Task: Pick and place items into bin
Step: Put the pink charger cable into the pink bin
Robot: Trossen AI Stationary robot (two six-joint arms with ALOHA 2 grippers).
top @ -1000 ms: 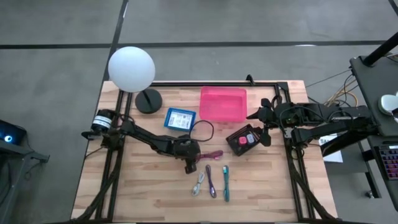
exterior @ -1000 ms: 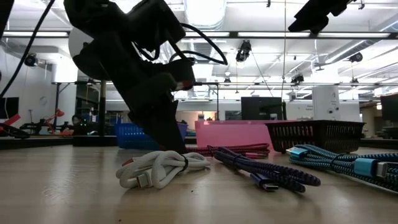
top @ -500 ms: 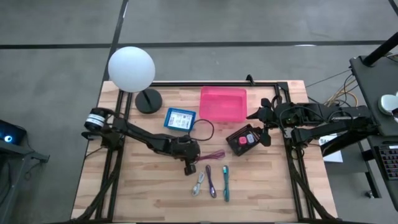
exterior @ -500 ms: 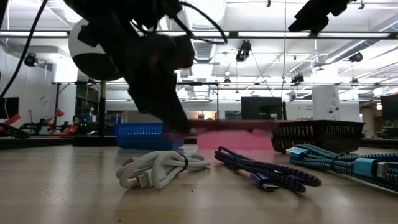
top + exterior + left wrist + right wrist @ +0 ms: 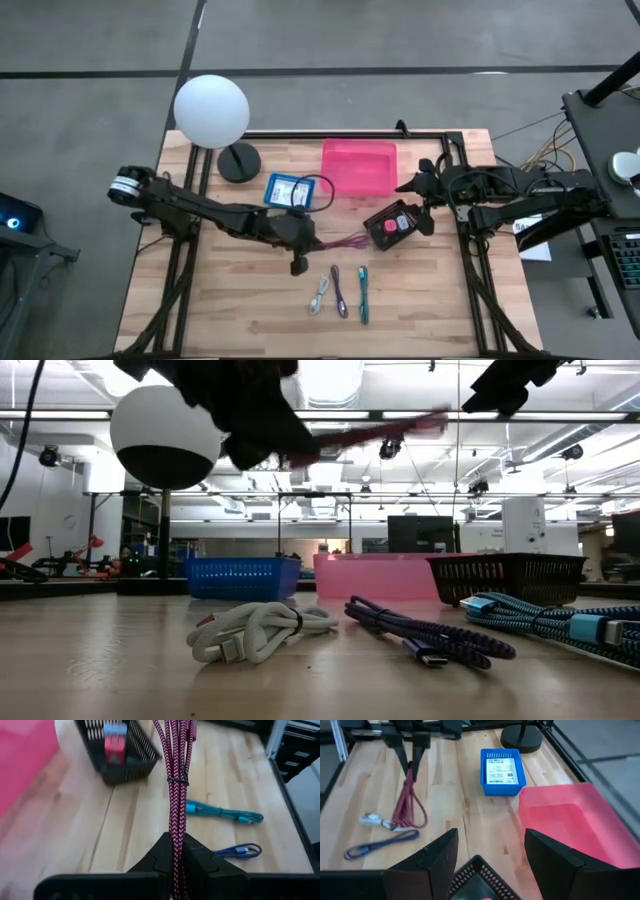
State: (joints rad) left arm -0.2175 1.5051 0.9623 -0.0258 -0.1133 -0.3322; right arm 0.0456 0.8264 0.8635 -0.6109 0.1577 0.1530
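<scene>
Maroon cable (image 5: 340,241), high view centre, hangs clamped in the left gripper (image 5: 308,243); three cables lie below: white (image 5: 319,296), purple (image 5: 340,291), teal (image 5: 363,294). Low view: it's lifted clear of the wooden table (image 5: 120,670). Right wrist view: right gripper (image 5: 487,865) spread apart above the black basket (image 5: 475,882), beside the pink bin (image 5: 570,827).

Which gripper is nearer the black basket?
Right. The right gripper hangs just beside the black basket; the left gripper, shut on a maroon cable, is farther off toward the table's middle.
</scene>
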